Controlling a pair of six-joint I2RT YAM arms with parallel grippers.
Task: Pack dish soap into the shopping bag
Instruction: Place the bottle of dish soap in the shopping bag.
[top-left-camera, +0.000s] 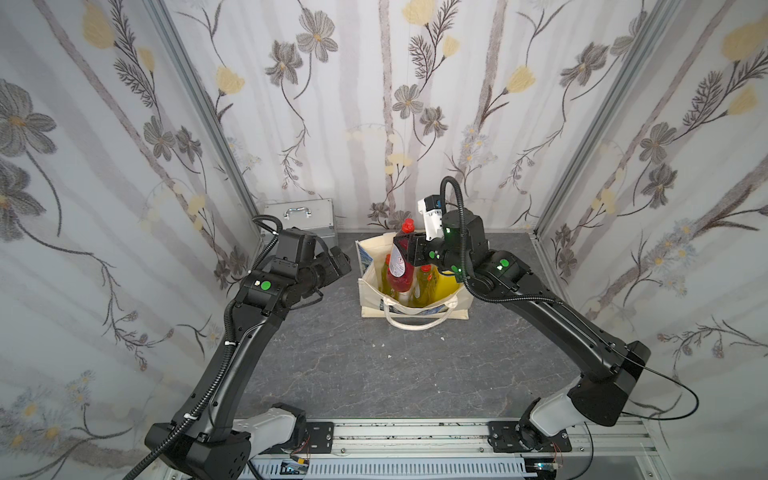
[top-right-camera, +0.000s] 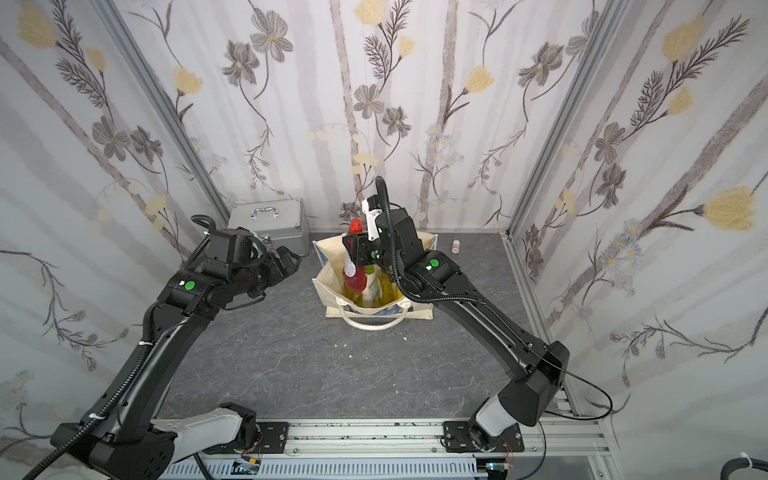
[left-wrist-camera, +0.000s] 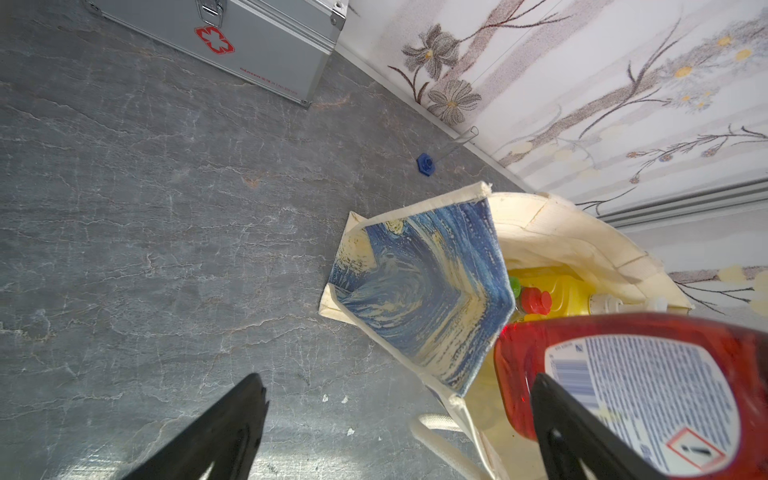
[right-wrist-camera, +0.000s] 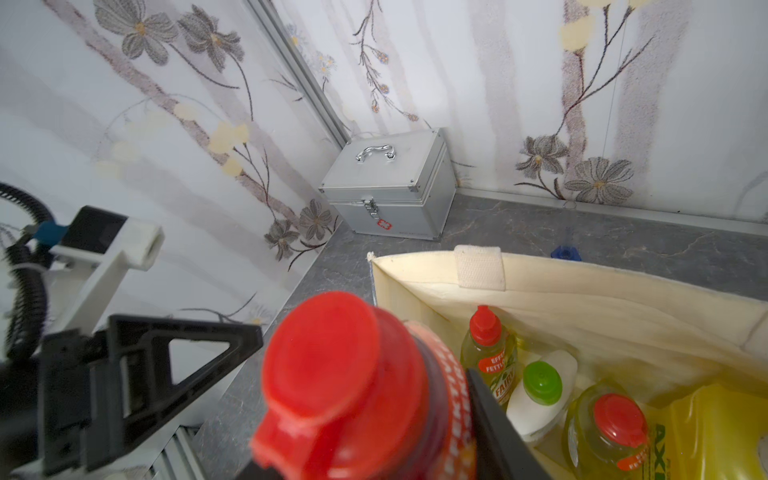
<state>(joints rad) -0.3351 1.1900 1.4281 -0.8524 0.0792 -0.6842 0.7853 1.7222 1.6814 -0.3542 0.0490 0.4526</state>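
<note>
The shopping bag (top-left-camera: 371, 296) (top-right-camera: 330, 309) stands open at the back middle of the table, its blue swirl print showing in the left wrist view (left-wrist-camera: 415, 291). My right gripper (top-left-camera: 409, 251) (top-right-camera: 358, 249) (right-wrist-camera: 365, 436) is shut on the red dish soap bottle (top-left-camera: 400, 268) (top-right-camera: 354, 279) (left-wrist-camera: 523, 374) (right-wrist-camera: 345, 374) just below its red cap, holding it upright over the bag's mouth at the left side. Inside stand a yellow-green bottle (right-wrist-camera: 490, 357), a white green-capped one (right-wrist-camera: 540, 390), another yellow-green one (right-wrist-camera: 611, 432) and the big yellow one (right-wrist-camera: 715, 432). My left gripper (top-left-camera: 343, 259) (top-right-camera: 293, 259) (left-wrist-camera: 397, 378) is open, left of the bag.
A silver metal case (top-left-camera: 299, 220) (left-wrist-camera: 249, 45) (right-wrist-camera: 390, 187) sits in the back left corner. A small blue hex piece (left-wrist-camera: 424, 163) lies behind the bag. A little white vial (top-right-camera: 456, 246) lies at the back right. The bag's front handle (top-left-camera: 415, 322) droops onto the table.
</note>
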